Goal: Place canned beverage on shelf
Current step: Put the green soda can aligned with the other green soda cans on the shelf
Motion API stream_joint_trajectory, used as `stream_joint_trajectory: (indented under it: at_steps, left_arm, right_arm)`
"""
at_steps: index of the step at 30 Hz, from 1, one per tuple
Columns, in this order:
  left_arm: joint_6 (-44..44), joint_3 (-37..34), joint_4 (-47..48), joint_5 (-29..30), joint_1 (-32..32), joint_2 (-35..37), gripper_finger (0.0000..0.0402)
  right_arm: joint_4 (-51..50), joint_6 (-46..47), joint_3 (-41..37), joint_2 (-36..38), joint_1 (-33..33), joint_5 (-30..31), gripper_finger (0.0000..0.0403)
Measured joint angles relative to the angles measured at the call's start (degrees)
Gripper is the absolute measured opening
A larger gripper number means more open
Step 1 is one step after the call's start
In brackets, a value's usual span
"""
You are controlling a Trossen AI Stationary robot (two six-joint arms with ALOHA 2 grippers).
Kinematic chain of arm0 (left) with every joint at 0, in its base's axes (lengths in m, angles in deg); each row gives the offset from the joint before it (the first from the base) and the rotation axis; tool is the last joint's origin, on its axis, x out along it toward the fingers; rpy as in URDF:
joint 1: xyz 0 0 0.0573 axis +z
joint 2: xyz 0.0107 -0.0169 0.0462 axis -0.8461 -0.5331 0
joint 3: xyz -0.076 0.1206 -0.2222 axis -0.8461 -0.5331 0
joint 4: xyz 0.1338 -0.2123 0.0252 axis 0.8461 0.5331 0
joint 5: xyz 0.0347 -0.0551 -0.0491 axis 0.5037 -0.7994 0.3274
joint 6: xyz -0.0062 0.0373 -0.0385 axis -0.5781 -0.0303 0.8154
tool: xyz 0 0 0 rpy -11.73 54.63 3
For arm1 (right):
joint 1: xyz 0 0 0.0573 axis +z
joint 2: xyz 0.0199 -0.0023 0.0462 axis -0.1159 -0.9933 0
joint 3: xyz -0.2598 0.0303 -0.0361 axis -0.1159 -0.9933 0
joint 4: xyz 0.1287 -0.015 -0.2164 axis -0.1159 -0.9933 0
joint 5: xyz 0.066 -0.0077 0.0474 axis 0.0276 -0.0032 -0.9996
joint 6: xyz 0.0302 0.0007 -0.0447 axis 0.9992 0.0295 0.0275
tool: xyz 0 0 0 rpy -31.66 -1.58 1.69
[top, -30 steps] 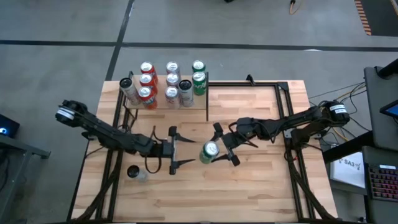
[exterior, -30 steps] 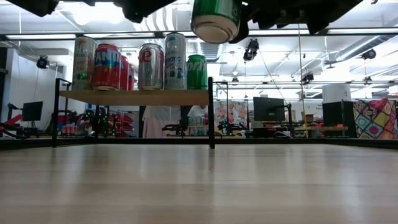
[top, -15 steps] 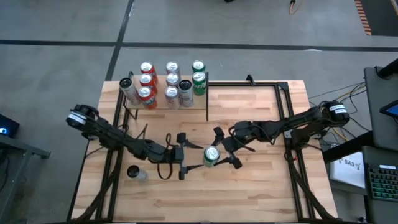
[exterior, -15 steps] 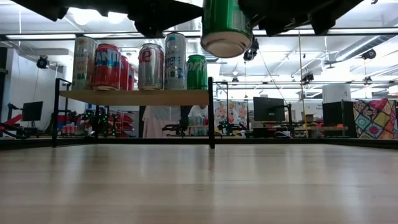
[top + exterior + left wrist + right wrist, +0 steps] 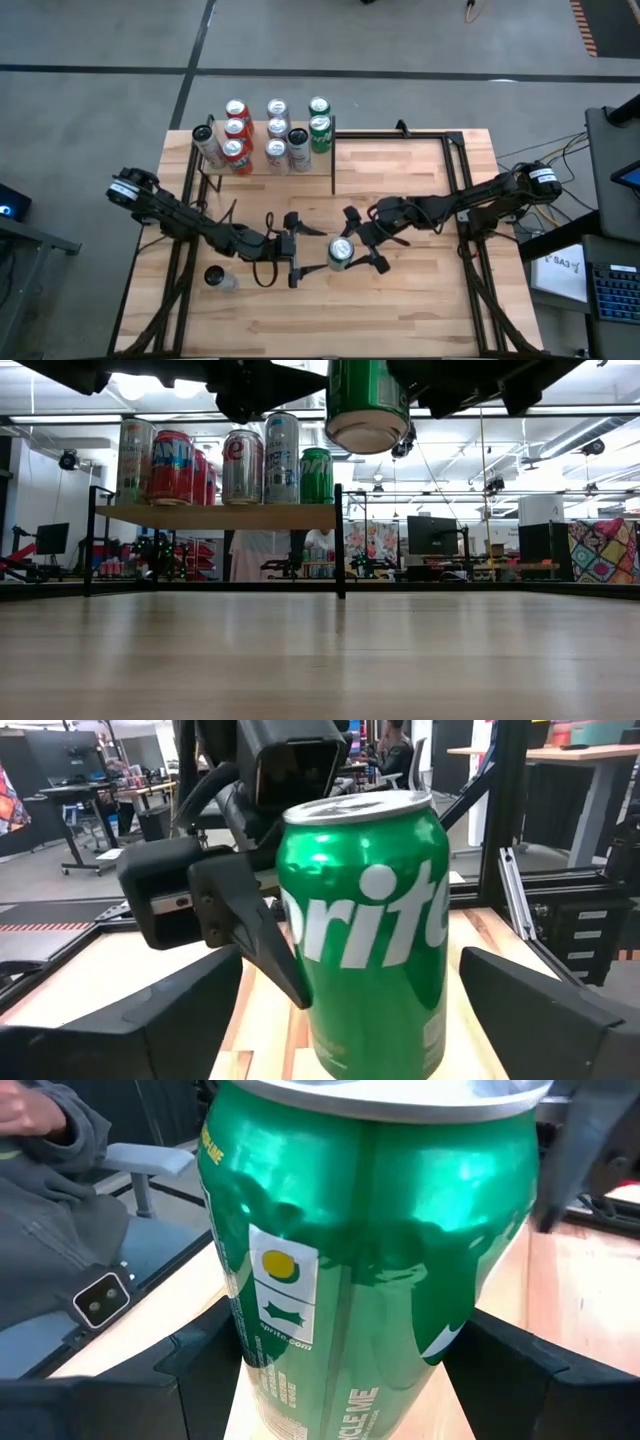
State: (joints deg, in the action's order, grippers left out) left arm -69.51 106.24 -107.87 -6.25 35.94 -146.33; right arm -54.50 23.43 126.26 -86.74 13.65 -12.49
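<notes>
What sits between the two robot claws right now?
A green Sprite can, held off the table in the right gripper, the open left gripper facing it; the high view shows it.

Your high camera looks straight down on the whole worktop (image 5: 400, 300). Your low one sits at worktop level, facing the room beyond. Both wrist cameras sit very close to the green can (image 5: 365, 930), facing it from opposite sides.

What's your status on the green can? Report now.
Right gripper shut on green Sprite can, held above the tabletop. Left gripper open, fingers either side of it. Wooden shelf holds many cans; nothing blocking.
</notes>
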Motion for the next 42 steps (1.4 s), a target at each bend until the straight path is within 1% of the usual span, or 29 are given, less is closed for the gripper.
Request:
stream_joint_trajectory:
  at_steps: [3, 7, 12, 15, 21, 25, 32, 36, 42]
  left_arm:
    - [-0.45, 0.0, -0.02, 0.0, -0.08, 0.0, 0.0372]
    - [0.19, 0.53, -0.01, -0.21, -0.09, 0.02, 0.0374]
    - [1.12, 0.63, -0.97, -4.45, -0.09, 0.02, 0.0375]
    - [3.42, 0.66, -1.44, -5.14, 0.01, -0.3, 0.0375]
    - [4.92, 1.27, -3.49, -2.97, 0.37, -5.33, 0.0375]
    - [5.19, 3.19, -3.73, 0.63, 0.31, -8.85, 0.0375]
    - [5.32, 4.15, -4.17, 1.84, 0.44, -10.05, 0.0373]
    - [5.27, 4.09, -4.32, 2.03, 0.52, -10.05, 0.0354]
    - [6.05, 3.96, -3.87, 2.48, 0.5, -10.06, 0.0297]
  right_arm:
    - [-0.46, -0.06, 0.0, 0.0, 0.03, -0.16, 0.0281]
    - [-0.83, 0.07, 0.0, 0.0, 0.03, -0.14, 0.0281]
    - [-0.86, 0.09, 0.0, 0.0, 0.0, -0.12, 0.0281]
    - [-0.85, 0.51, 0.0, 0.0, 0.0, -0.14, 0.0281]
    - [-0.82, 0.51, 0.0, 0.0, 0.0, 0.21, 0.0281]
    - [-0.47, 0.38, 0.02, 0.0, 0.0, 1.38, 0.0281]
    - [0.26, -1.08, 0.68, 0.0, 0.06, 1.46, 0.0281]
    - [0.23, -1.9, 0.72, 0.0, 0.24, 1.81, 0.0281]
    - [-0.52, -2.32, 0.72, 0.0, 0.35, 5.37, 0.0285]
